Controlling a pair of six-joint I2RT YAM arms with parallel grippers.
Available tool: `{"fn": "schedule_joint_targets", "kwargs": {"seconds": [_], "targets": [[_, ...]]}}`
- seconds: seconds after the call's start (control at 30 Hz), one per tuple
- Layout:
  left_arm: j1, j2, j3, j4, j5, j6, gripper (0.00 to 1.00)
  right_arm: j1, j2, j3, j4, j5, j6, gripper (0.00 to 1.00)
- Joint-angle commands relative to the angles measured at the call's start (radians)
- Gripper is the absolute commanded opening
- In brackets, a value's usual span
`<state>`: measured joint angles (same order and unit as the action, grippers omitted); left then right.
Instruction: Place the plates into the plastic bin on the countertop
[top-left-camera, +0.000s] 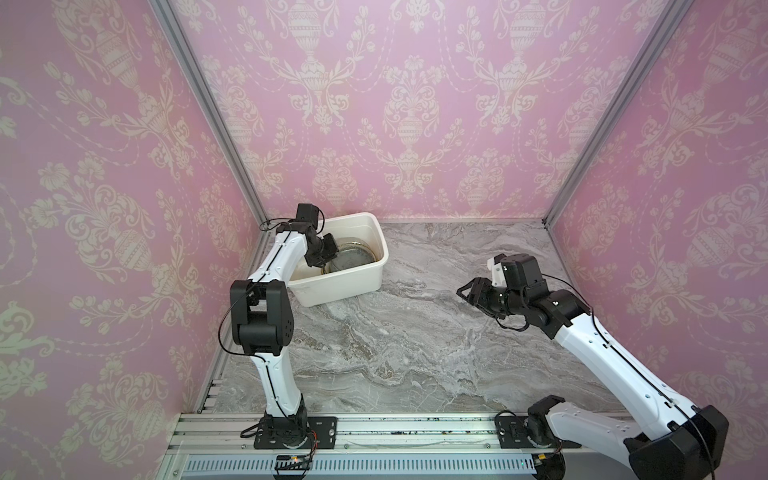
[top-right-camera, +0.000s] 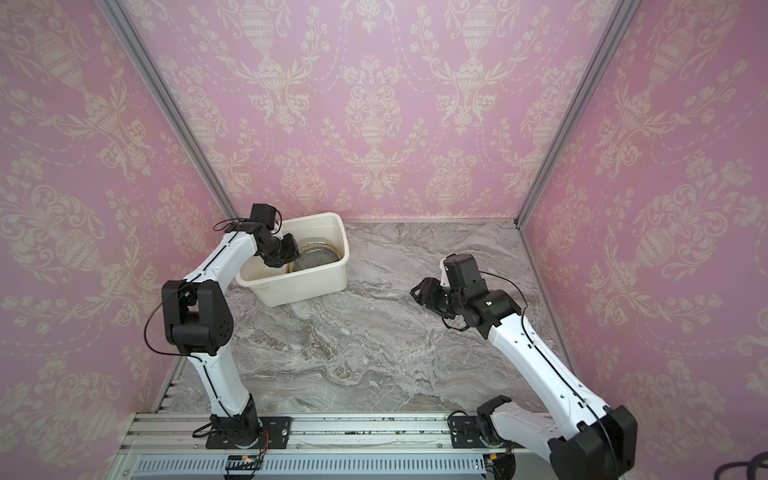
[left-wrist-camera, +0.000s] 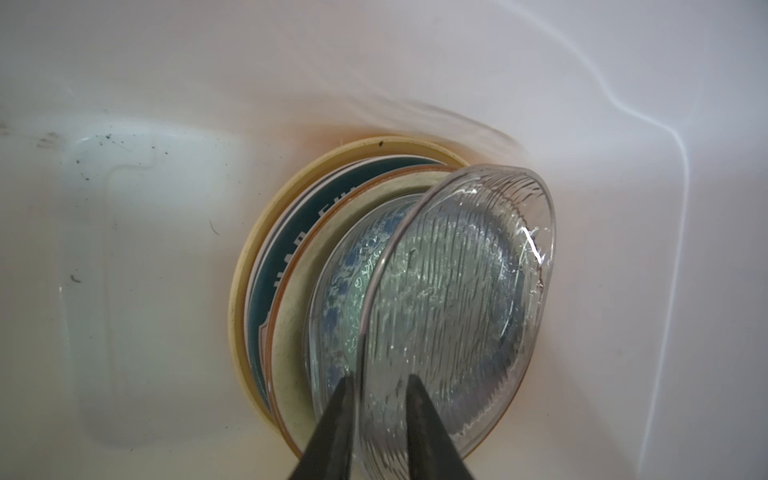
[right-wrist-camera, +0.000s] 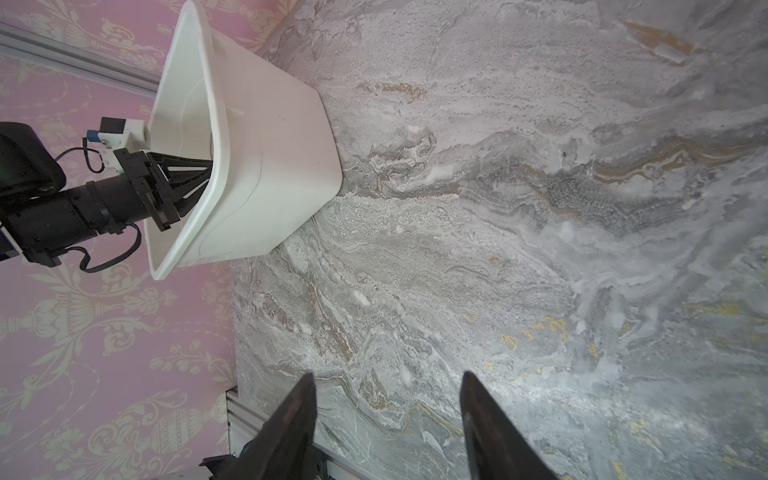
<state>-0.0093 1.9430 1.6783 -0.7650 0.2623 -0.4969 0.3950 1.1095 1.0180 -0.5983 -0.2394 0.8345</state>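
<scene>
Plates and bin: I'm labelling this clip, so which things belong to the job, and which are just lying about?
Job: plastic bin; stacked plates inside it; clear glass plate on top; left gripper, jaws straddling its rim; countertop.
Not the job: right gripper, open and empty; pink wallpaper; metal rail.

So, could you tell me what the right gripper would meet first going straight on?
Likely the bare countertop; the plastic bin sits aside from where the right gripper points, depth unclear.

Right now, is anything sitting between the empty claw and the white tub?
No. Between the right gripper and the plastic bin there is only bare countertop, seen in both top views and the right wrist view.
</scene>
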Motion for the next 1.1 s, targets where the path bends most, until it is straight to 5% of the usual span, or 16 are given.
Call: {"fn": "schedule_joint_targets", "kwargs": {"seconds": [0.0,0.37,0.63,0.9,1.07], "targets": [[0.008,0.013,-0.009,-0.001,-0.017,0.001,0.31,-0.007,0.0,0.022,0.002,-0.007,0.006,0.56],[0.006,-0.039,-0.012,-0.009,-0.055,0.055,0.68,-0.013,-0.002,0.037,0.009,-0.006,0.008,0.56],[0.006,-0.263,-0.045,0.075,-0.17,0.071,0.77,-0.014,-0.043,0.03,0.085,0.002,-0.058,0.58],[0.002,-0.641,-0.377,0.4,-0.186,0.064,0.85,-0.014,-0.111,0.018,0.168,0.162,-0.205,0.63],[0.0,-0.897,-0.718,0.558,-0.273,0.181,0.93,-0.015,-0.137,-0.025,0.252,0.296,-0.398,0.67]]}}
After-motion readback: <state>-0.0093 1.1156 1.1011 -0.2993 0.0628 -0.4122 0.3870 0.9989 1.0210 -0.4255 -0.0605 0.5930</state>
